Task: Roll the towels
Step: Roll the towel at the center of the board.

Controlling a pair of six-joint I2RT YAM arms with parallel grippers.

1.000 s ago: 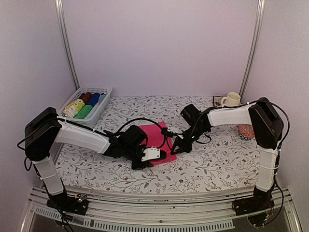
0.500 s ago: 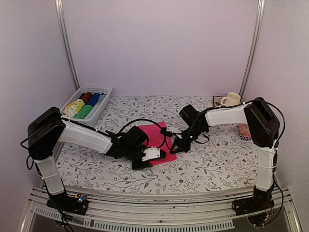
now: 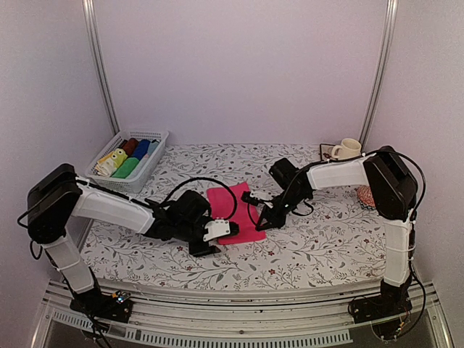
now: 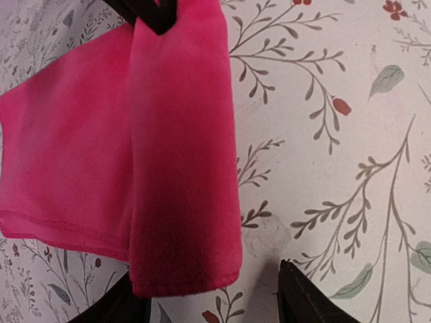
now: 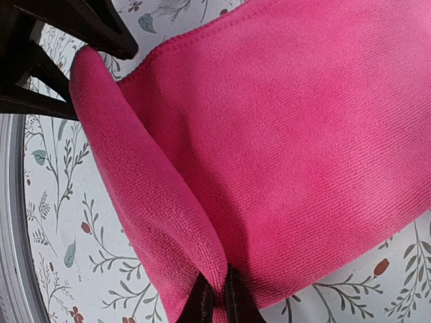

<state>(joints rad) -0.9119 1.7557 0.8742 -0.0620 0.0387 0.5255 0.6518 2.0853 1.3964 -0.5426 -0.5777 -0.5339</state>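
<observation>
Towel work sat mid-surface in the top view: the pink towel point(image 3: 233, 209) lay on the floral surface point(image 3: 319, 239) between the two arms, with the left fingers point(image 3: 223, 232) at its near-left corner and the right fingers point(image 3: 261, 222) at its near-right corner. The lime-yellow towel point(image 3: 109, 162) lay well apart in the white basket point(image 3: 145, 133) at the far left. We judged that it was rolled already.

In the left wrist view, we saw the near edge turned over into a thick fold point(image 4: 182, 168) lying on the rest of the cloth. The left fingers point(image 4: 303, 303) stood wide apart and held nothing, though the end of the fold reached in between them. The right fingers showed dark at the fold's other end.

In the right wrist view, the right fingers point(image 5: 232, 299) were pressed together on the pink towel, pinching the fold at its end. The open left fingers appeared at the opposite end.

We judged the roll barely begun. With only one end gripped, that end could turn ahead while the loose end lagged, giving a skewed, cone-shaped roll. The soft pile could also slip out of the narrow pinch and let the fold flop open. If the fingers pulled rather than turned, the whole cloth might simply slide across the surface.
</observation>
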